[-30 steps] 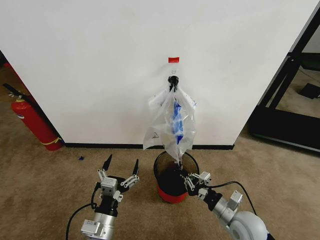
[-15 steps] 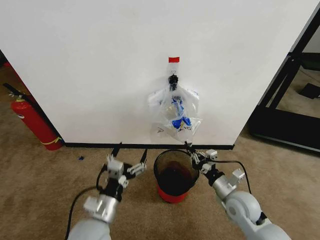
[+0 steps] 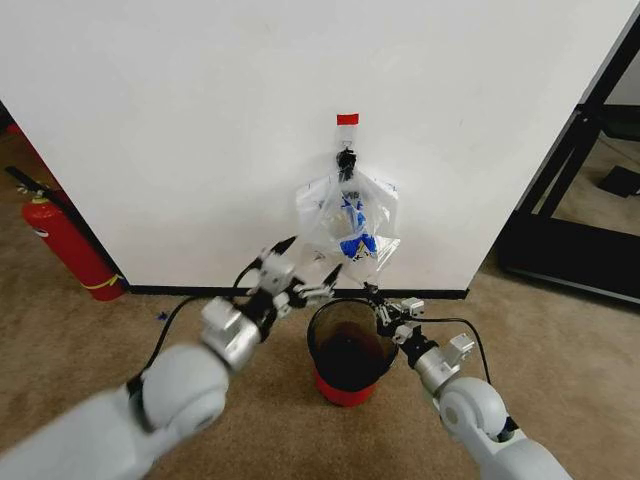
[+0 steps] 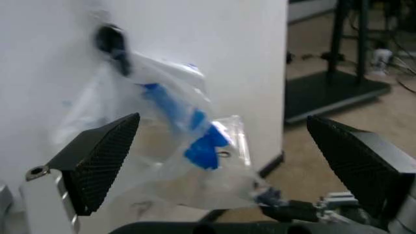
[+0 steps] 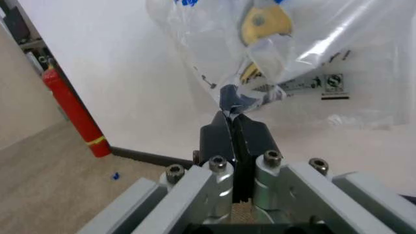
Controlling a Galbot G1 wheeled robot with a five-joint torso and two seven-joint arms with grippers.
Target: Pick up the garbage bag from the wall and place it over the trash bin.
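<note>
On tan carpet (image 3: 80, 350) by the white wall (image 3: 180, 130), right end effector (image 3: 371, 293) pinches the garbage bag (image 3: 350, 225); left end effector (image 3: 308, 268) spread.

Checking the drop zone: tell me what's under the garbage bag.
Below the hanging garbage bag stands the trash bin; its inside looks dark, contents indiscernible. The right gripper pinches the bag's bottom.
</note>
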